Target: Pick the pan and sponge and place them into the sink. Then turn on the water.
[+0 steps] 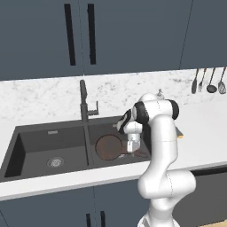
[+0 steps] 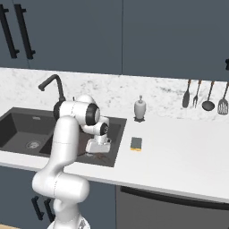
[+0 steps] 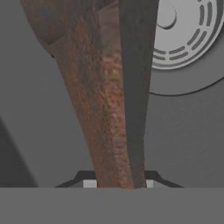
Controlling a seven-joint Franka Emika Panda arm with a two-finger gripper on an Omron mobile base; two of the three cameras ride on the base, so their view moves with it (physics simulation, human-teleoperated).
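The dark reddish-brown pan (image 1: 107,147) is low inside the right basin of the dark grey sink (image 1: 53,129). My gripper (image 1: 132,151) reaches down into that basin and is shut on the pan's long handle (image 3: 109,109). In the hand view the handle runs up between my gripper's (image 3: 119,183) fingertips, and the basin's steel drain (image 3: 183,30) lies beyond it. Whether the pan rests on the basin floor I cannot tell. The yellow sponge (image 2: 136,143) lies flat on the white counter, just right of the sink's (image 2: 27,117) rim. No water runs from the faucet (image 1: 83,99).
A white soap dispenser (image 2: 140,108) stands at the back of the counter behind the sponge. Several metal utensils (image 2: 203,96) hang on the wall at the right. The left basin holds only its drain (image 1: 55,162). Dark cabinets hang above.
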